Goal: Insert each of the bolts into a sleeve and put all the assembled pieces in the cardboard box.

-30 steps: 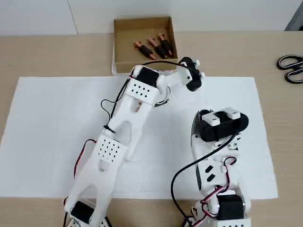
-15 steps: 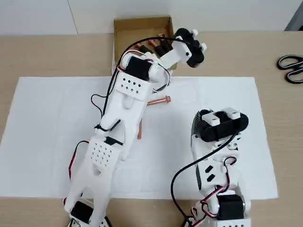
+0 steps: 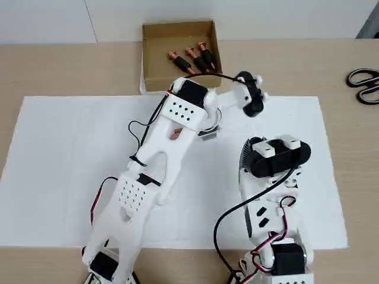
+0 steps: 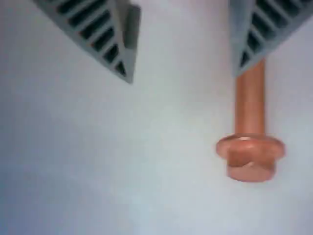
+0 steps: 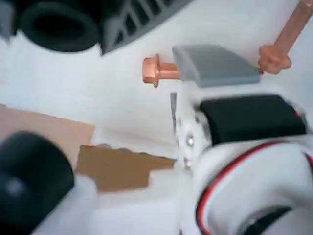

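Bolt-and-sleeve pieces (image 3: 194, 58): high view has three of them in the cardboard box (image 3: 155, 62) at the far side of the table (image 3: 59, 65). Left arm (image 3: 148, 171) slants across the white paper sheet (image 3: 71, 154) toward the box, with the left gripper (image 3: 207, 130) pointing down at the paper just short of the box wall. Copper glint (image 3: 175, 133) shows through a slot in that arm; probably a bolt, can't confirm. Right gripper (image 3: 244, 165) sits folded back by its base, well apart from the work; can't tell if it's released or clenched. Scissors (image 3: 364, 83) lie at the table's right edge, out of play.

Left wrist view: fingers (image 4: 117, 44) are spread wide and hold nothing. Loose bolt (image 4: 250, 147) lies flat on the paper but not in the gap. Its shaft comes out from under one fingertip, flanged head pointing away from the gripper. Its long axis runs along the fingers, so a closing stroke would cross it squarely. The gap itself is over bare paper.

Right wrist view: that bolt's head sticks out from beneath the left arm's grey finger, which sits over the shaft. A second bolt (image 5: 276, 51) lies near, on the finger's other side, angled to the first. A box corner is close by.

Judgement: the left arm is the nearer one for this pick. The fingers need a sideways shift across the shaft to centre it before closing. As placed, one finger could land on the shaft and roll it. The second bolt is near enough to get nudged.
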Controlling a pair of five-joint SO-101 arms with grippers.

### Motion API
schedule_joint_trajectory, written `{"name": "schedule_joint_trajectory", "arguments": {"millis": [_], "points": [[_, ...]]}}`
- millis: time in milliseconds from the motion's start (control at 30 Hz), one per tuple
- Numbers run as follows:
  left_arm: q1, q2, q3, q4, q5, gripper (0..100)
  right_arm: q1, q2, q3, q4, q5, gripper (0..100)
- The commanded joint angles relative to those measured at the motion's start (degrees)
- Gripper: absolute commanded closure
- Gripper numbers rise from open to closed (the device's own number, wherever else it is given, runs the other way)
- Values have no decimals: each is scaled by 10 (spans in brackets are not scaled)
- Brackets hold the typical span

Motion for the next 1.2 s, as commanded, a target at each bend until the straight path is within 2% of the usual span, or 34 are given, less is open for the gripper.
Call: {"name": "schedule_joint_trajectory", "arguments": {"millis": [0, 367, 767, 933, 1167], "points": [[-4, -32, 9, -1, -11, 870, 1, -5, -5, -8, 4, 994], [-30, 6, 21, -55, -59, 872, 1, -5, -5, -8, 4, 994], [-29, 65, 20, -120, -60, 874, 4, -5, -5, -7, 4, 994], [-30, 65, 21, -131, -60, 874, 2, -5, -5, -7, 4, 994], [-26, 60, 18, -105, -60, 874, 1, -5, -5, -7, 4, 994]]}}
